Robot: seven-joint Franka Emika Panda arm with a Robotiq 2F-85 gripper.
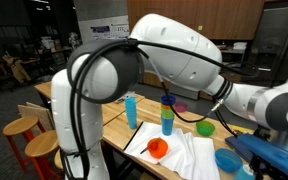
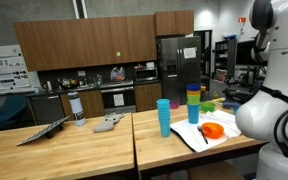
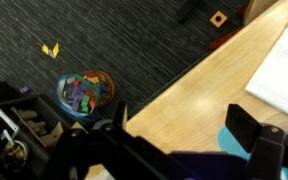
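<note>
Blue bowl [image 1: 227,159] — round, smooth plastic — on the wooden table [image 3: 174,95]; gripper [image 3: 184,128] fingers spread apart.

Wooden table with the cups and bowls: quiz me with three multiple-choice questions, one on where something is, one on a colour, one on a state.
1. Where does the orange bowl sit?
A. On the white cloth
B. On the floor
C. On a stool

2. What colour is the lone cup beside the stack of cups?
A. Red
B. Blue
C. Black

3. How does that lone cup stand?
A. Upright
B. Lying on its side
C. Crushed flat

Answers:
1 A, both exterior views show the bowl resting on the cloth on the table.
2 B, it is light blue from rim to base.
3 A, it stands on its base on the wood, apart from the stack.
</note>
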